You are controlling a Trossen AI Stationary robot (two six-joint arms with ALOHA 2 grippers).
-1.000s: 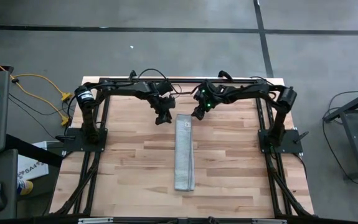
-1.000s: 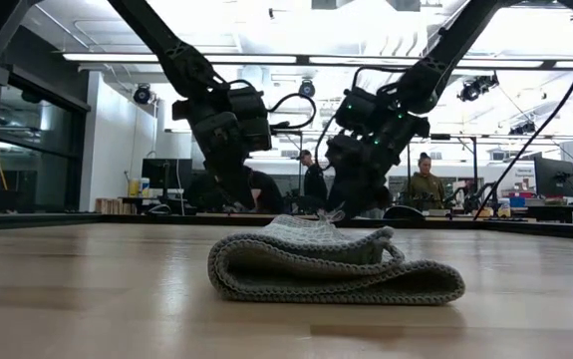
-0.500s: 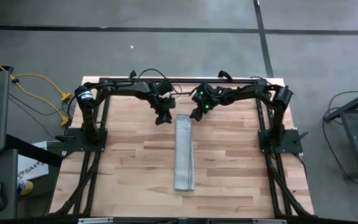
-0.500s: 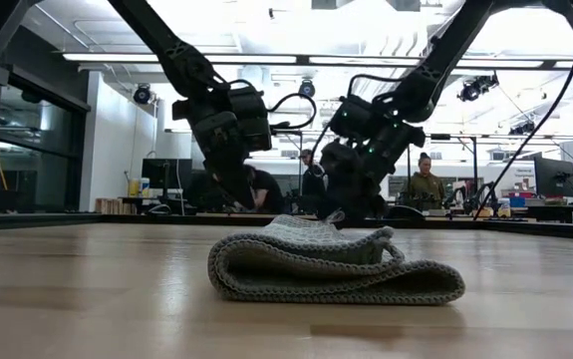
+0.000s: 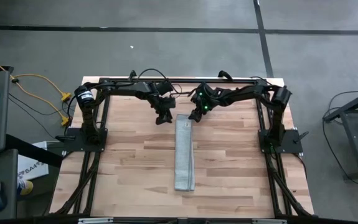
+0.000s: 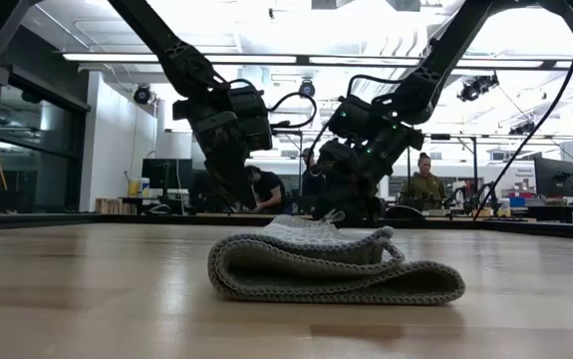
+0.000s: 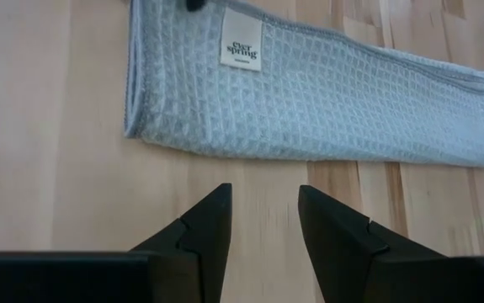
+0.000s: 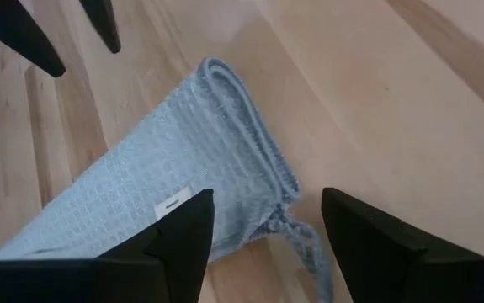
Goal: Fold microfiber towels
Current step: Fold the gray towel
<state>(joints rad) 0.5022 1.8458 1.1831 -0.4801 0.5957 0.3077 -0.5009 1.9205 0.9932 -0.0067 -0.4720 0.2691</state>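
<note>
Towel: microfiber towel (image 5: 184,154) is lying mid-counter (image 5: 129,162), folded into a long narrow strip.
Left tool (image 5: 163,118): hovering beside the strip's far end, fingers parted, empty.
Right tool (image 5: 195,114): down at the table opposite, partly open, empty, apparently lining up for the next fold.

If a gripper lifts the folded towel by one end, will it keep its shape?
Probably not. The towel is soft waffle-weave cloth folded into a long strip, so it would likely droop and unfold. Its rounded, loose layers in the low view suggest it is light and would likely slide when pushed.
</note>
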